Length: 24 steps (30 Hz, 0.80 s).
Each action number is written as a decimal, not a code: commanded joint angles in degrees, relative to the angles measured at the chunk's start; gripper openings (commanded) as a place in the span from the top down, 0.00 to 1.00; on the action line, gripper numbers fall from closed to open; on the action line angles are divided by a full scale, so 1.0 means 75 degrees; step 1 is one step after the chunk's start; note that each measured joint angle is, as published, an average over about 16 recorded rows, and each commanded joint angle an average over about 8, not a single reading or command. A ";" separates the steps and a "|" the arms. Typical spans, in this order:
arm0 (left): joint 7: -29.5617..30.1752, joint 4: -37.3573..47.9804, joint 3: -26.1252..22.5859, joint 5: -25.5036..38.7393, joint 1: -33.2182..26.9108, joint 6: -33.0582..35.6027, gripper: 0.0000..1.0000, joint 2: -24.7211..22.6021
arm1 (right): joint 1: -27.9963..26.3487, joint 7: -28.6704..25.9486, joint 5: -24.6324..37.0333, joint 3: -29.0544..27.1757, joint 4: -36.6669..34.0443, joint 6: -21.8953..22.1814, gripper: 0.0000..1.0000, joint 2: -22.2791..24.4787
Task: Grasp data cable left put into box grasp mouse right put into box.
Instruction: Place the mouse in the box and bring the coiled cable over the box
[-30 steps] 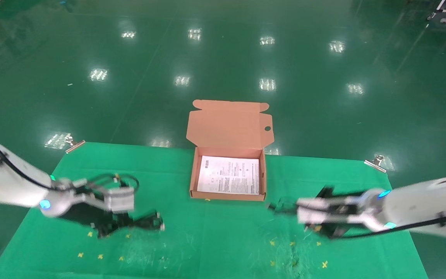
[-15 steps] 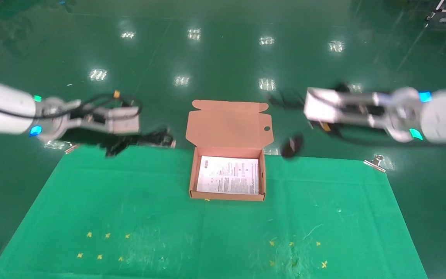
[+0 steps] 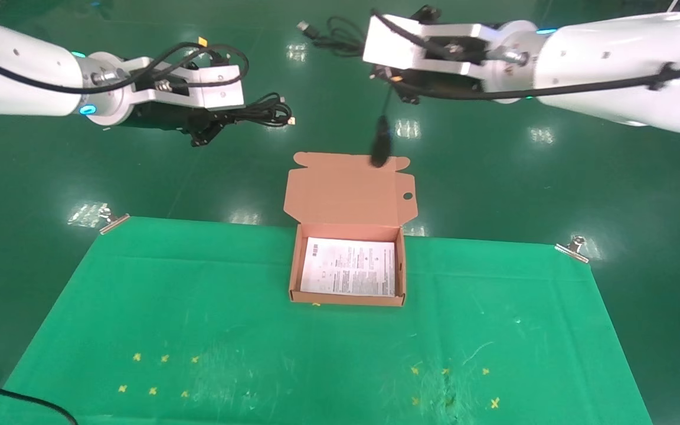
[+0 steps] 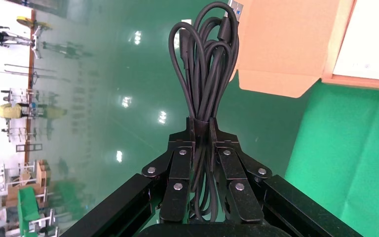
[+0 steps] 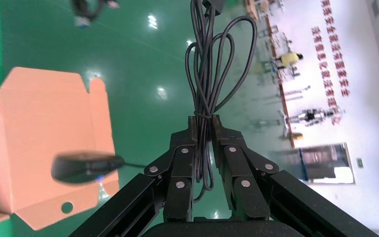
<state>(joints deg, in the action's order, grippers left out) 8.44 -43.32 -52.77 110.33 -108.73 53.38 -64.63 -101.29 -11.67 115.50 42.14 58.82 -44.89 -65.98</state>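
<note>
The box lies open at the back middle of the green mat, a white leaflet in it and its lid flap standing behind. My left gripper is high at the far left of the box, shut on the looped black data cable; the left wrist view shows the bundle pinched in that gripper. My right gripper is high behind the box, shut on the mouse's coiled cord. The mouse dangles by the cord in front of the lid's top edge.
The green mat covers the table, held by metal clips at its back corners. Small yellow marks dot its front. A black cable crosses the front left corner. Shiny green floor lies beyond.
Both arms have risen from the mat and moved back and inward, the left carrying the data cable, the right carrying the cord with the mouse swinging below.
</note>
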 commanded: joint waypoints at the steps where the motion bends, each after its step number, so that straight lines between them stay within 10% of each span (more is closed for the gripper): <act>1: -0.0020 0.0110 0.0017 0.0025 -0.0099 -0.0071 1.00 -0.0069 | -0.0092 0.0231 -0.0141 -0.0008 -0.0257 0.0099 1.00 -0.0171; 24: 0.1028 -0.0203 -0.0489 0.1329 -0.0043 0.0399 1.00 0.0586 | 0.0471 0.0593 -0.0286 0.0377 -0.1261 0.0031 1.00 -0.0927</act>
<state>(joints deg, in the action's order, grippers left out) 16.23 -45.12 -56.37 120.20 -109.06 56.38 -60.37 -97.82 -7.17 113.20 44.95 49.18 -44.54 -73.18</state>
